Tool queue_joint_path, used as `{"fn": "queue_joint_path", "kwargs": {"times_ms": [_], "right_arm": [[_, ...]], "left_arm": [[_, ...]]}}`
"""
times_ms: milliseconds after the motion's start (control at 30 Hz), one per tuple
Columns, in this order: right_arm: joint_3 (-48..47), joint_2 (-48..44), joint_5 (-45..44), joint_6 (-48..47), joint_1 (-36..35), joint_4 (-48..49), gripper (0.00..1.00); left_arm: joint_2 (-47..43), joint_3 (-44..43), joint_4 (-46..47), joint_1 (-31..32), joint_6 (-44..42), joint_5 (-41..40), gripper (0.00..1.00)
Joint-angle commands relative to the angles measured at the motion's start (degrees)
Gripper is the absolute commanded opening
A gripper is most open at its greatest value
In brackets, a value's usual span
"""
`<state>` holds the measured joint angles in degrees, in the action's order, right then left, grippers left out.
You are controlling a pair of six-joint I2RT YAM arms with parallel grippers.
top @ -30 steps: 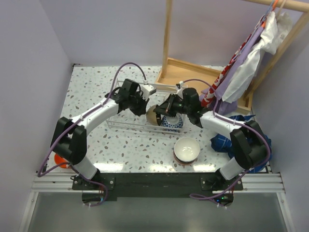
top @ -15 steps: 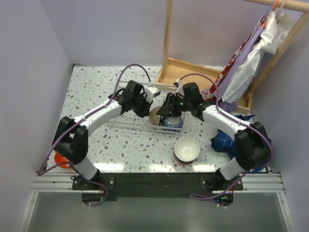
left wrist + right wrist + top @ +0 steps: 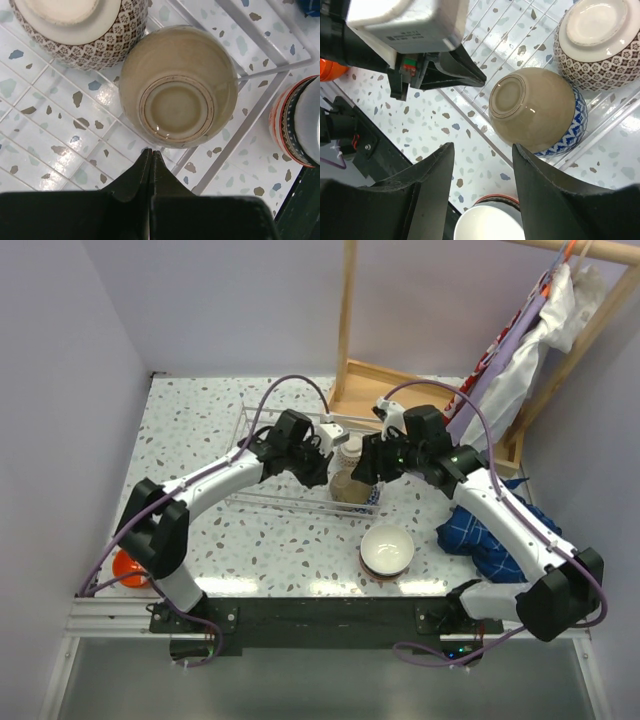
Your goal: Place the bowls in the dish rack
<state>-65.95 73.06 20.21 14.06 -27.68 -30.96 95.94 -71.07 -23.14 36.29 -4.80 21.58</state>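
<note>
R pincer (image 3: 482,150) was spread, nothing btwn its fingers, hanging over the tan bowl (image 3: 530,107). L pincer (image 3: 151,155) was pressed together, empty, tips over the dish rack (image 3: 260,107) wire near that bowl's rim.

Tan bowl sat upside down, foot ring up, on top of a blue-patterned bowl (image 3: 577,127) at the rack's right end. Just beside it, also inverted & in the rack, was a brown-patterned bowl (image 3: 597,40).

Outside the rack, nearer the arm bases, a white bowl (image 3: 387,548) was stacked in a red-striped bowl (image 3: 285,120). 1 orange bowl (image 3: 125,567) sat well apart at the worktop's near left edge, by the L arm's base.

Worktop (image 3: 190,430) was white w/ grey & tan speckles, glossy, w/ light glare near the front. Pale lilac walls (image 3: 200,300) closed in the back & left sides. At back right stood a wooden frame (image 3: 400,390) w/ clothes (image 3: 520,370) hung from its poles. A blue cloth (image 3: 480,530) lay at the right, beside the R arm.
</note>
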Motion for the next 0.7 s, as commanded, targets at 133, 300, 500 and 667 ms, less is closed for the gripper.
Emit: {"fn": "queue_joint_path", "kwargs": {"times_ms": [133,300,500,667], "right_arm": [[0.7,-4.4,-3.1,-3.6,0.3,-1.5,0.55],[-0.2,-4.6,-4.9,-5.2,0.8,-1.9,0.56],[-0.1,-4.9,-4.4,-4.9,1.8,-0.2,0.57],[-0.3,-5.9,-4.0,-5.4,2.7,-0.5,0.56]], "left_arm": [[2.8,-6.6,4.1,3.8,2.2,2.0,0.00],[4.8,-9.5,4.2,5.8,2.5,1.7,0.00],[6.3,-10.9,4.7,7.8,3.2,1.7,0.00],[7.5,-11.1,5.3,8.7,4.3,2.2,0.00]]}}
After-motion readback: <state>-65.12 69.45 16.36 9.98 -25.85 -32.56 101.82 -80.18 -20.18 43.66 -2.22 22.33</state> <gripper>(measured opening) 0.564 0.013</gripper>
